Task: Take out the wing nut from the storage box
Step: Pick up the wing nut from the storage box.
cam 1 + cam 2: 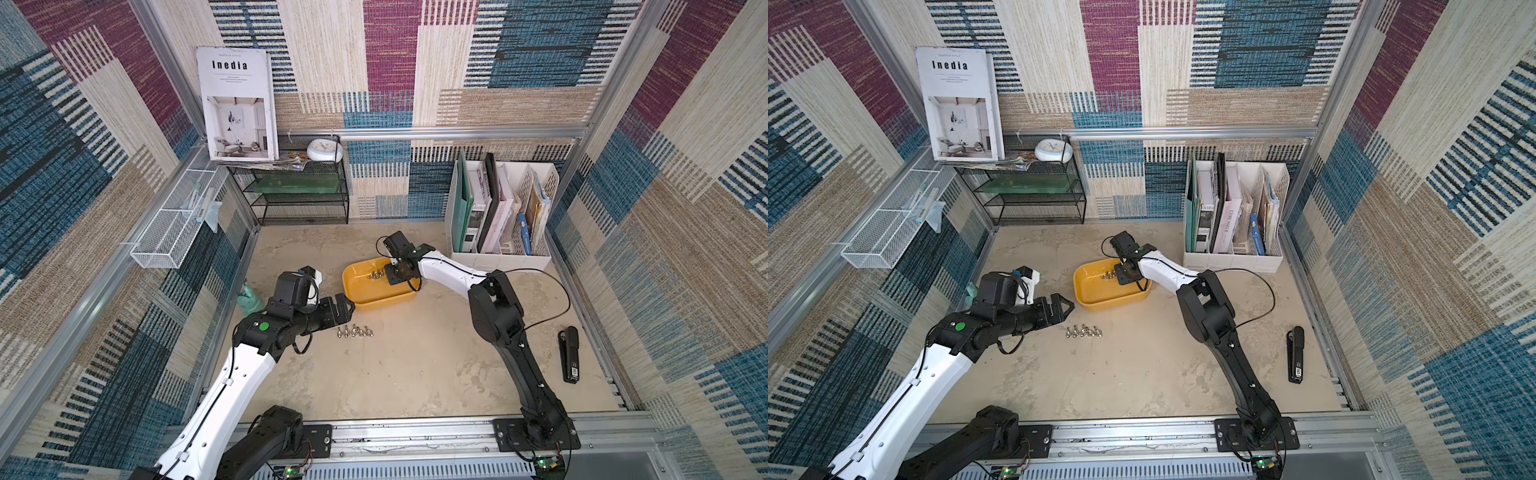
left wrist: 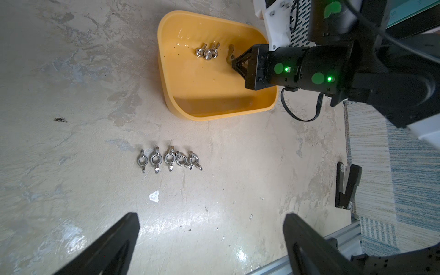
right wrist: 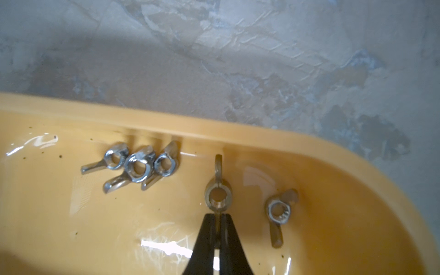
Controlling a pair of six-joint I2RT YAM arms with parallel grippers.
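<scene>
With right gripper (image 3: 217, 217) clamped on one wing, readies wing nut (image 3: 217, 183) for lifting from storage box (image 3: 166, 123); parks left gripper (image 2: 211, 215) open.

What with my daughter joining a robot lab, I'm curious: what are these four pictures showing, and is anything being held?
Two robot arms stand at a table, each ending in a two-fingered gripper. Two pictures look down from overhead; two come from wrist cameras. On the table: a yellow storage box, five wing nuts in a row, a black stapler. The right gripper, inside the box, is shut on one wing nut; four more wing nuts lie loose there. The left gripper is open and empty.
</scene>
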